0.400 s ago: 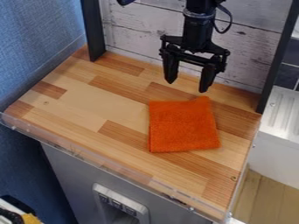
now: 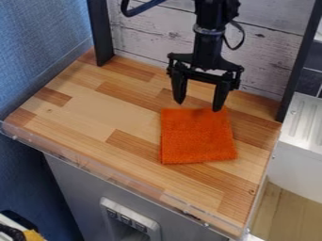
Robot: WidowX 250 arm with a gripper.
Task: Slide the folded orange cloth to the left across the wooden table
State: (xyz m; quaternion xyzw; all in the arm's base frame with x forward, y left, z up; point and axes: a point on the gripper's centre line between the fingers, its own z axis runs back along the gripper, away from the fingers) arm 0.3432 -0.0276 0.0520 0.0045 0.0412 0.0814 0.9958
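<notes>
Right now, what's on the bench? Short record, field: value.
gripper: black gripper, hanging at the far edge of the cloth
jaws: open, pointing down, nothing between them
nearest thing: orange cloth, lying flat, roughly square
contact: cannot tell; one jaw tip overlaps the cloth's far edge in view
surface: wood-block tabletop
behind: whitewashed plank wall
sides: black upright posts
</notes>
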